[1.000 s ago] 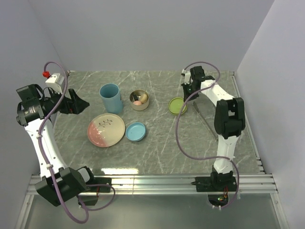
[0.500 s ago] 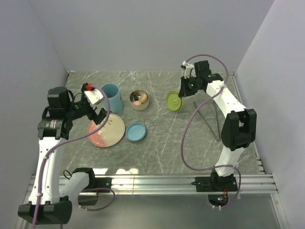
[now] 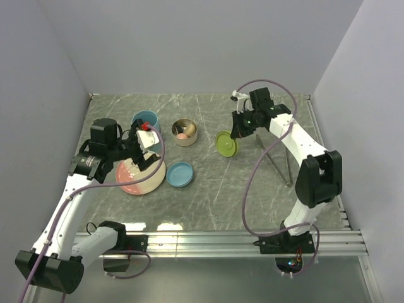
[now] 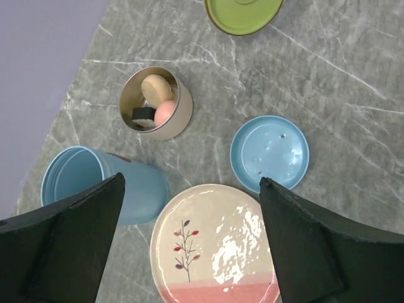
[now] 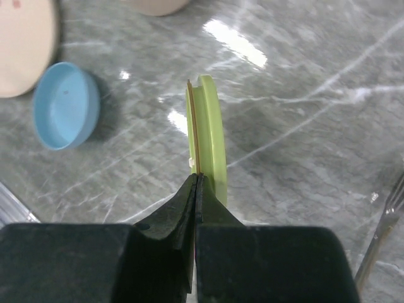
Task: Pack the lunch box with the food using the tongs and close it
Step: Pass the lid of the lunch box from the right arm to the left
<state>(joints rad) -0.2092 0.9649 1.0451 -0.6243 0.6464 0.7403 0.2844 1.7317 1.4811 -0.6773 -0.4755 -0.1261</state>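
Observation:
The lunch box, a round metal tin (image 3: 184, 132) (image 4: 156, 103), holds the food (image 4: 154, 101): a beige egg, a pink piece and a black-and-white piece. My right gripper (image 3: 237, 131) (image 5: 196, 180) is shut on the thin rim of a green lid (image 3: 225, 144) (image 5: 211, 129), which hangs on edge above the table, right of the tin. My left gripper (image 3: 149, 158) (image 4: 191, 189) is open and hovers over the pink-and-cream plate (image 3: 136, 182) (image 4: 214, 246) with nothing between its fingers. The silver tongs (image 3: 278, 161) (image 5: 380, 235) lie on the table at the right.
A tall blue cup (image 3: 144, 120) (image 4: 95, 183) stands left of the tin. A shallow blue bowl (image 3: 180, 173) (image 4: 269, 153) (image 5: 65, 105) lies right of the plate. Grey walls close in the marble table on three sides.
My left arm has swung in from the far left to above the plate. My right gripper has lifted the green lid onto its edge and carried it left.

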